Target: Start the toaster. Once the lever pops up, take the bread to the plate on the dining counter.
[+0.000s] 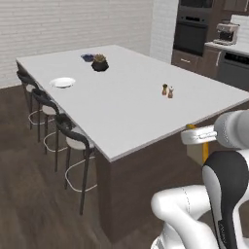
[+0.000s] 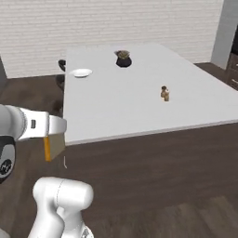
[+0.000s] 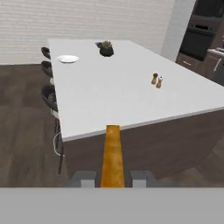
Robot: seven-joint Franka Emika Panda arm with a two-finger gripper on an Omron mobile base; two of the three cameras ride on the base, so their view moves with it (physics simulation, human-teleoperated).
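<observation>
My gripper [image 3: 113, 177] is shut on the bread [image 3: 112, 157], a golden-tan slice seen edge-on, held upright in the air in front of the near edge of the dining counter [image 3: 109, 98]. From the sides, the bread [image 1: 198, 151] [image 2: 54, 145] hangs below the gripper [image 1: 199, 136] [image 2: 56, 126], lower than the counter top [image 1: 126, 109] [image 2: 130, 109]. The small white plate [image 1: 62, 82] [image 2: 81, 73] [image 3: 68, 58] lies far off, near the counter's left edge by the stools. The toaster is out of view.
A dark pot with a plant [image 1: 99, 63] [image 3: 106, 49] stands at the far end, with a small bowl [image 1: 87, 57] beside it. Two small shakers [image 1: 168, 90] [image 3: 157, 80] stand mid-right. Dark-framed stools [image 1: 73, 141] line the counter's left side. Ovens [image 1: 192, 29] are at the back right.
</observation>
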